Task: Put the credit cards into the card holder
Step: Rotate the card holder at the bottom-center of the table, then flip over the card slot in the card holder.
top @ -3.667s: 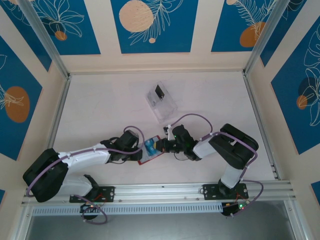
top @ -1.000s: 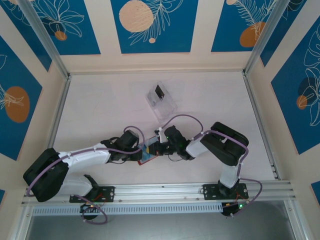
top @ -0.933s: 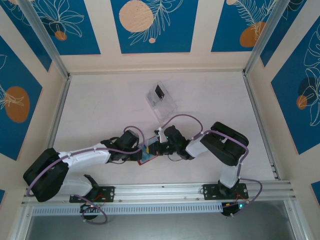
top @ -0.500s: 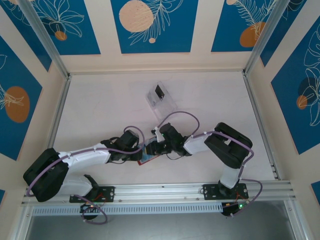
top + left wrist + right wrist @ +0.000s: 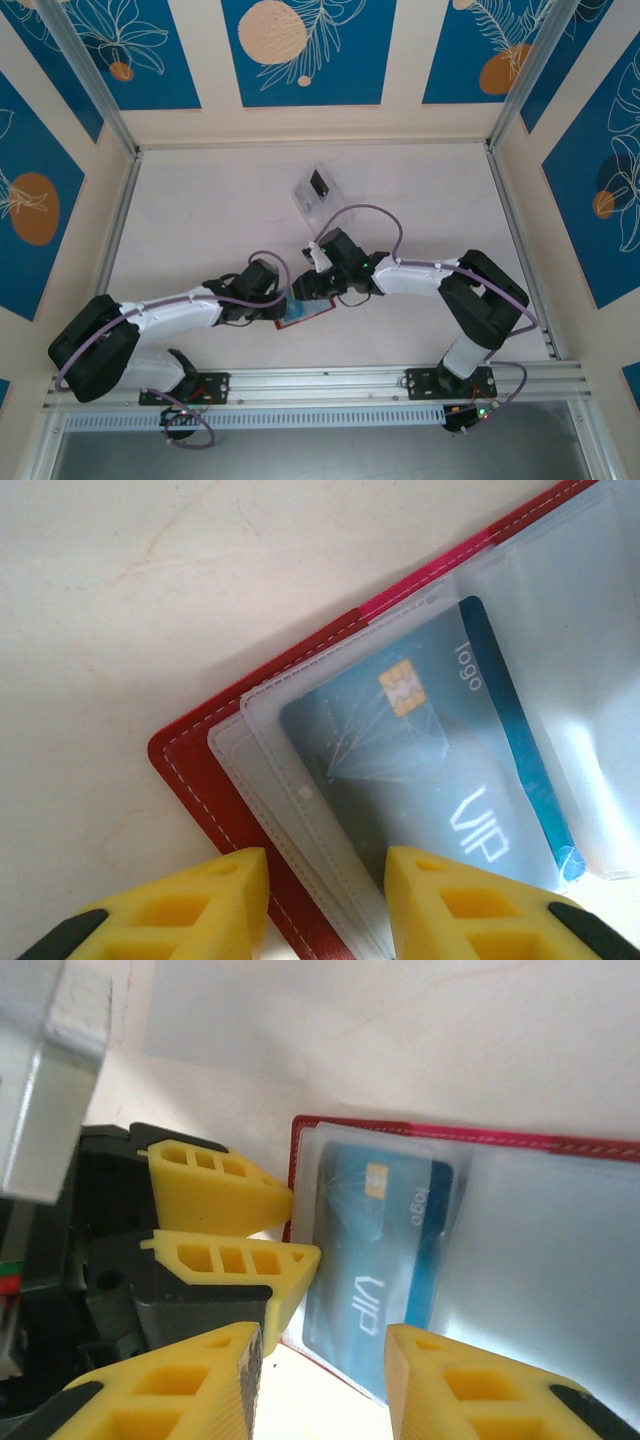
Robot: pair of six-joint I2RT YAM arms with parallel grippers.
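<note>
The right pincer had just let go, jaws apart; the blue card now sat in the card holder. Whether the left pincer gripped, I couldn't tell.

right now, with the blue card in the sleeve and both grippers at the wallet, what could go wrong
1. The blue card looks not quite fully inside its clear sleeve in the card holder, one long edge showing past it; it might slide out if the holder shifts.
2. The right gripper, jaws open, straddles the holder's corner right beside the left gripper; backing off carelessly could bump it or drag the holder.
</note>
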